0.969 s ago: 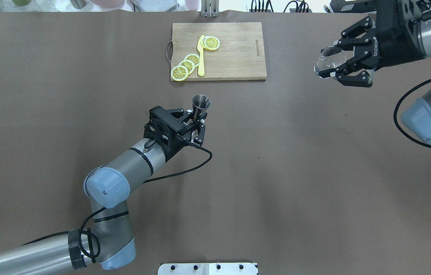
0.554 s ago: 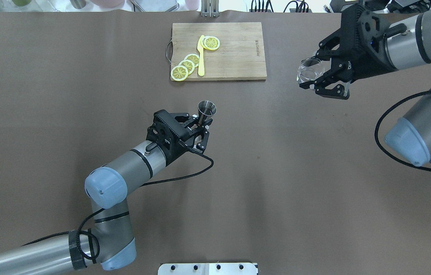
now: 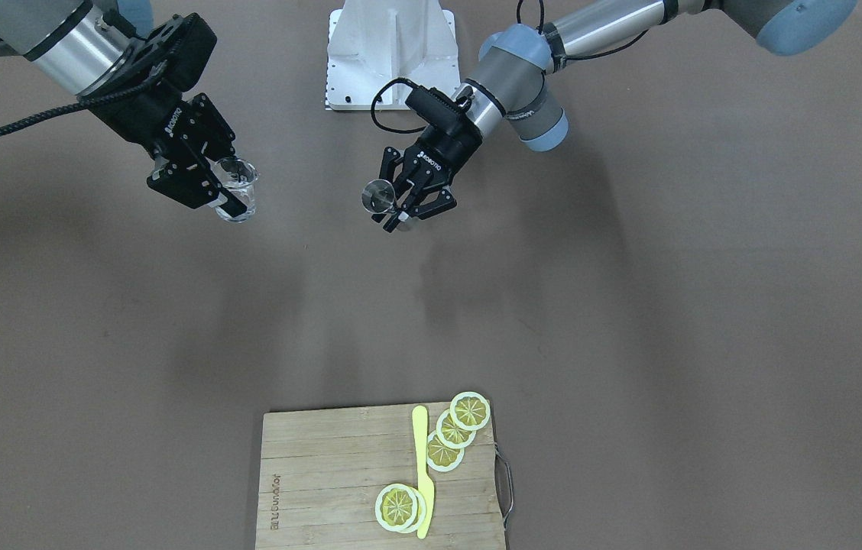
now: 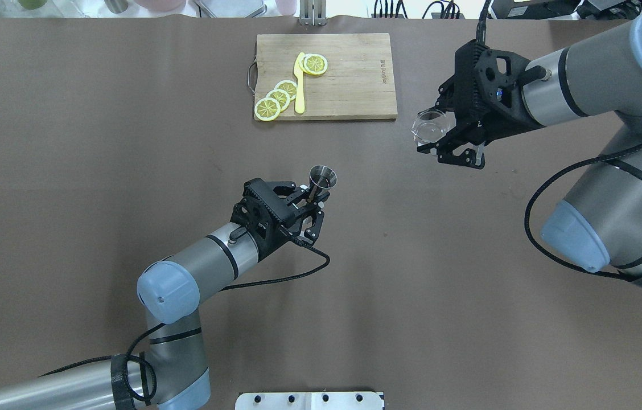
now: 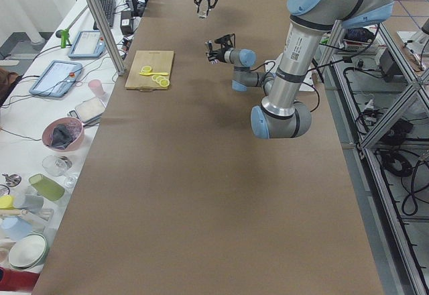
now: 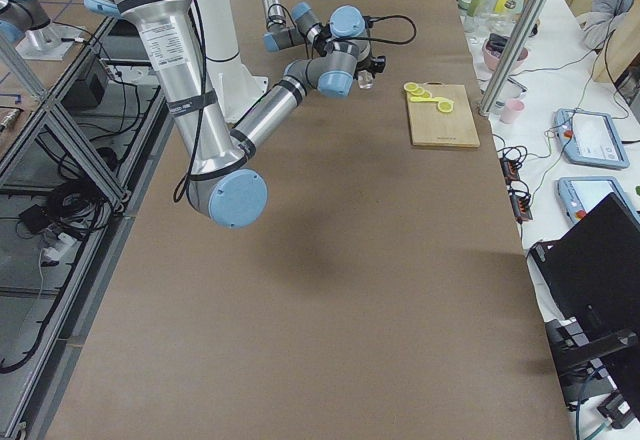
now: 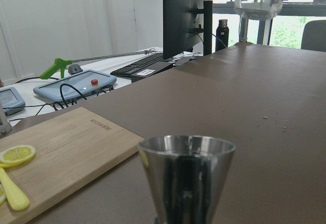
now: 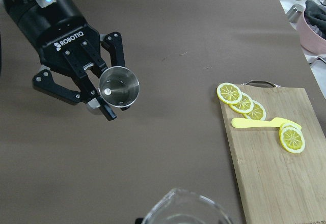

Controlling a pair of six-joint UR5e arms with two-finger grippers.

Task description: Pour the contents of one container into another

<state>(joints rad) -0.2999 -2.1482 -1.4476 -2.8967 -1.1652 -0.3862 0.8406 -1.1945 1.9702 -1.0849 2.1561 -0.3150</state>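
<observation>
Overhead exterior | left hand [image 4: 309, 200] clamps jigger [image 4: 322, 176] upright, mouth up | right hand [image 4: 439, 134] grips glass [image 4: 427, 125]

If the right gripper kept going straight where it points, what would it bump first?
Probably the brown table, close beside the metal cup held by the left gripper; depth is unclear, so maybe the cup itself.

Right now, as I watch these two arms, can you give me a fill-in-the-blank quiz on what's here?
1. The left jaws hold a cup made of ____.
2. The glass is held in the ____ arm's jaws.
3. On the board, the knife is coloured ____.
4. The cup's open end faces ____.

Missing words: metal; right; yellow; up.
</observation>
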